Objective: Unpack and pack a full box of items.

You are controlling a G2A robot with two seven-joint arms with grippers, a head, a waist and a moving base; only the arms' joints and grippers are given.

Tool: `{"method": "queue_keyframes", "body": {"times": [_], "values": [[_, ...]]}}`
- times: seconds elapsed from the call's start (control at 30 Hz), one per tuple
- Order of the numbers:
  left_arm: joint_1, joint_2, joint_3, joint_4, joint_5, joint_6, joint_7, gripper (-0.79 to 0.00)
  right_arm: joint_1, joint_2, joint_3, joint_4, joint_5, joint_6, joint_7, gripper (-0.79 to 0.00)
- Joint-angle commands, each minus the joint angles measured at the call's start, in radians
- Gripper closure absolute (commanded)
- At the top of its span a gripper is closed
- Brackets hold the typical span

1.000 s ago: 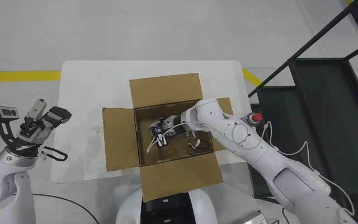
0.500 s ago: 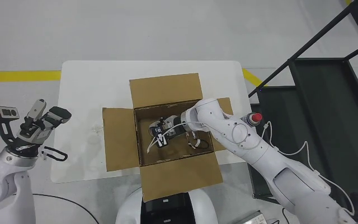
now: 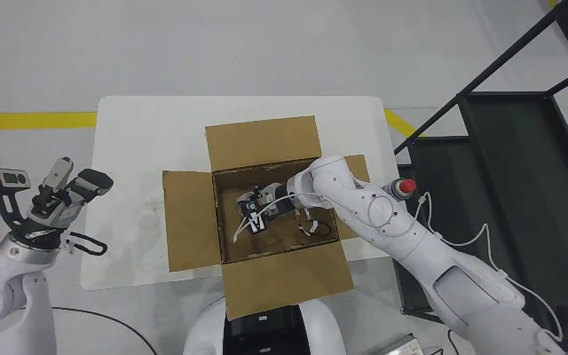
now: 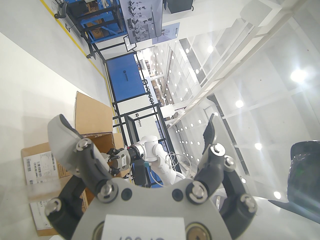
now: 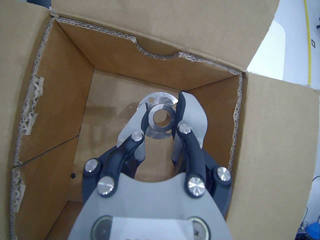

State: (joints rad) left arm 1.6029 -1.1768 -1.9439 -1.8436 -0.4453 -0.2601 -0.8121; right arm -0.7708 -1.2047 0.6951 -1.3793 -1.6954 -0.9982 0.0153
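Steel flange (image 5: 155, 99) on box (image 5: 62, 76) floor: heavy, rigid, slick. Right gripper (image 5: 163, 98) jaws nearly closed astride raised hub (image 5: 162, 126) (best hold, contact unclear); left gripper (image 4: 135, 117) jaws spread, empty.

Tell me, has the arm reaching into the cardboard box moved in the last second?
No. In the top view the right gripper sits at the same spot against the cardboard box.

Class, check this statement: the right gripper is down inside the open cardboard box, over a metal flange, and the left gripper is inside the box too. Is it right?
Not quite. The left gripper is outside the cardboard box, held at the side of the table, as the top view shows. The right gripper is indeed down inside the box, over the metal flange.
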Motion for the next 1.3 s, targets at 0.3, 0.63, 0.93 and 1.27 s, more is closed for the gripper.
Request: {"method": "queue_keyframes", "body": {"times": [0.3,0.63,0.93,1.27], "values": [[0.000,0.000,0.000,0.000,0.000,0.000,0.000,-0.785,0.000,0.000,0.000,0.000,0.000,0.000,0.000,0.000],[0.000,0.000,0.000,0.000,0.000,0.000,0.000,-0.785,0.000,0.000,0.000,0.000,0.000,0.000,0.000,0.000],[0.000,0.000,0.000,0.000,0.000,0.000,0.000,-0.785,0.000,0.000,0.000,0.000,0.000,0.000,0.000,0.000],[0.000,0.000,0.000,0.000,0.000,0.000,0.000,-0.785,-0.012,0.027,0.041,-0.045,0.017,-0.014,-0.012,0.000]]}}
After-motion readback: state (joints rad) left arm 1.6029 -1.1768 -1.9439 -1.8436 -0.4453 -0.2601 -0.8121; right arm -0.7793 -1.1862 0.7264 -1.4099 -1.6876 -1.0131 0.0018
